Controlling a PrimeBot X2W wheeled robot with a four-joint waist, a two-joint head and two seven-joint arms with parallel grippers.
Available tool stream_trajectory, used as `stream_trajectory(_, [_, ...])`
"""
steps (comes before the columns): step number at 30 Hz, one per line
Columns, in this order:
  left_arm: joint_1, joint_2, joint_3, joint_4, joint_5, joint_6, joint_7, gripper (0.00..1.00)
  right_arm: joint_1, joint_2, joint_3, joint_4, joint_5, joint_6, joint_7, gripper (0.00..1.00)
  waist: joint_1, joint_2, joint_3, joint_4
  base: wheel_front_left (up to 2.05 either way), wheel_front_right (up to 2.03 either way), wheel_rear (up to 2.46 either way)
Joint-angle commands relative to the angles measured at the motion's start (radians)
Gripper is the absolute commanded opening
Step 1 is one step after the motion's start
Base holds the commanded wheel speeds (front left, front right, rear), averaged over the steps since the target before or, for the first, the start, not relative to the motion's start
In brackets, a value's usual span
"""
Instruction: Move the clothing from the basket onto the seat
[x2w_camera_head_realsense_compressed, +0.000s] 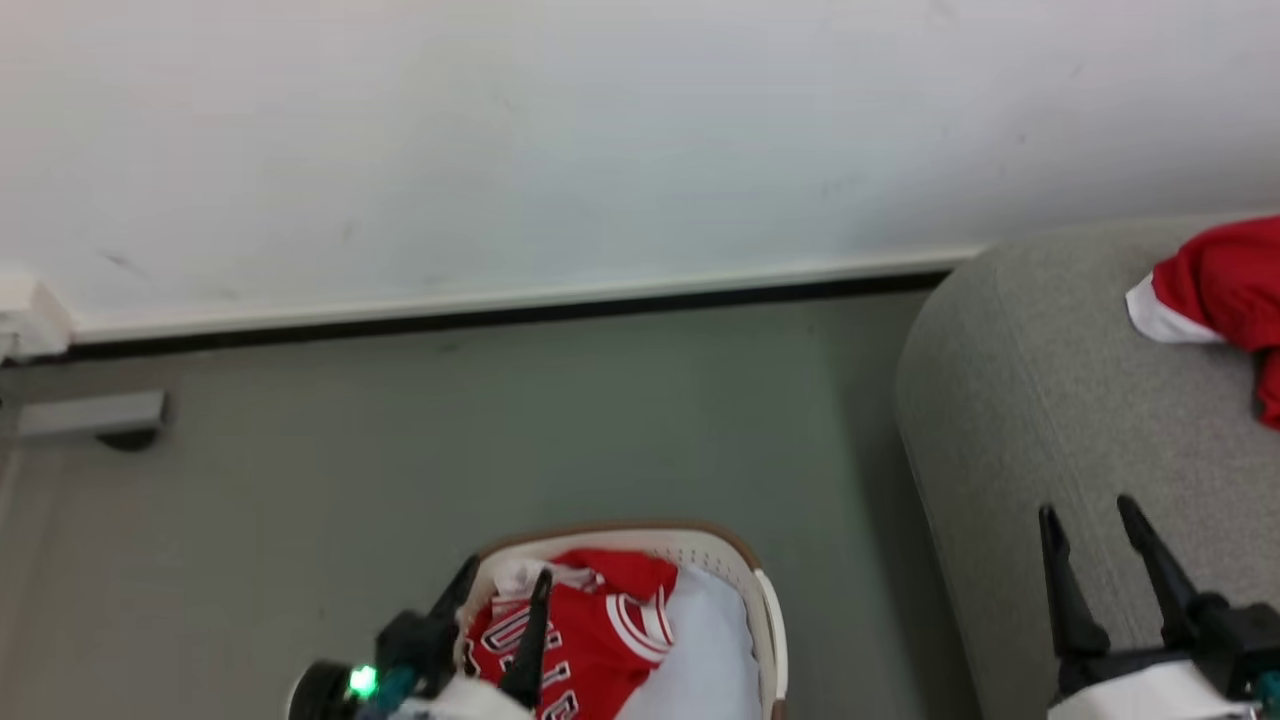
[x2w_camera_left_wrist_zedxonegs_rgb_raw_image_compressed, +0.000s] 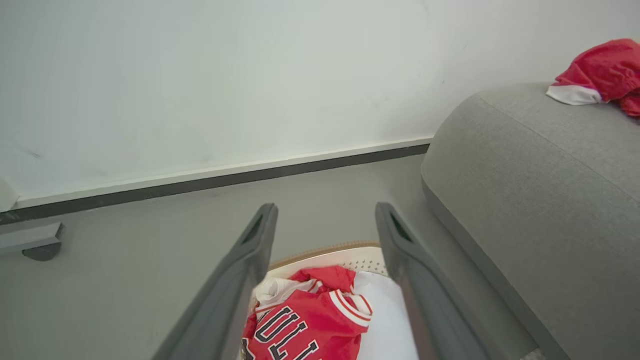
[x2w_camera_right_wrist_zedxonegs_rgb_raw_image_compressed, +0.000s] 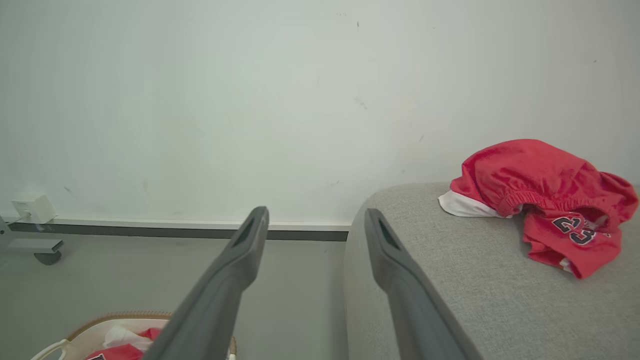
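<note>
The task is judged partly done. One red garment (x2w_camera_right_wrist_zedxonegs_rgb_raw_image_compressed: 545, 200), seemingly numbered shorts, is seen lying on the seat (x2w_camera_head_realsense_compressed: 1040, 400), at about 2 o'clock in the head view. A red lettered jersey (x2w_camera_head_realsense_compressed: 590, 640) is left in the basket (x2w_camera_head_realsense_compressed: 745, 565) at 6 o'clock, bunched beside a pale pad (x2w_camera_head_realsense_compressed: 710, 650). The left hand (x2w_camera_head_realsense_compressed: 507, 572) is held over the jersey, fingers apart, nothing gripped. The right hand (x2w_camera_head_realsense_compressed: 1085, 508) is poised at 4 o'clock over the seat's edge, likewise apart and empty. The jersey is yet to be lifted across; whether more lies beneath cannot be told.
</note>
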Motion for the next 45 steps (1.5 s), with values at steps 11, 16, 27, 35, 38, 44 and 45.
stream_trajectory(11, [-0.400,-0.001,-0.178,0.393,0.017,0.020,0.074,1.00,-0.183,-0.015,0.059,-0.056,0.052,-0.002,0.001,1.00,0.0000,-0.0001,0.373,-0.114,0.00,0.00,0.00])
stream_trajectory(16, [-0.542,0.000,-0.267,0.551,0.008,0.026,0.165,1.00,-0.251,-0.013,0.084,-0.090,0.066,-0.002,0.001,1.00,0.0000,-0.0001,0.491,-0.158,0.00,0.00,0.00])
stream_trajectory(27, [-0.737,0.000,-0.338,0.782,0.021,0.096,0.302,1.00,-0.322,0.002,0.092,-0.169,0.103,-0.002,0.001,1.00,0.0000,-0.0001,0.666,-0.211,0.00,0.00,0.00])
stream_trajectory(35, [-0.830,0.021,-0.352,0.832,0.040,0.163,0.285,0.98,-0.353,-0.006,0.094,-0.210,0.112,-0.002,0.001,1.00,0.0000,-0.0001,0.767,-0.227,0.00,0.00,0.00])
stream_trajectory(38, [-0.838,0.023,-0.351,0.842,0.029,0.171,0.268,0.00,-0.353,-0.007,0.091,-0.212,0.111,-0.002,0.001,1.00,0.0000,-0.0001,0.770,-0.226,0.00,0.00,0.00])
stream_trajectory(44, [-0.811,0.012,-0.340,0.850,-0.014,0.133,0.221,0.00,-0.341,-0.005,0.085,-0.192,0.105,-0.002,0.000,1.00,0.0000,-0.0001,0.719,-0.198,0.00,0.00,0.00])
stream_trajectory(45, [-0.801,0.009,-0.335,0.850,-0.027,0.124,0.208,0.00,-0.340,-0.004,0.084,-0.188,0.104,-0.002,0.001,1.00,0.0000,-0.0001,0.703,-0.192,0.00,0.00,0.00])
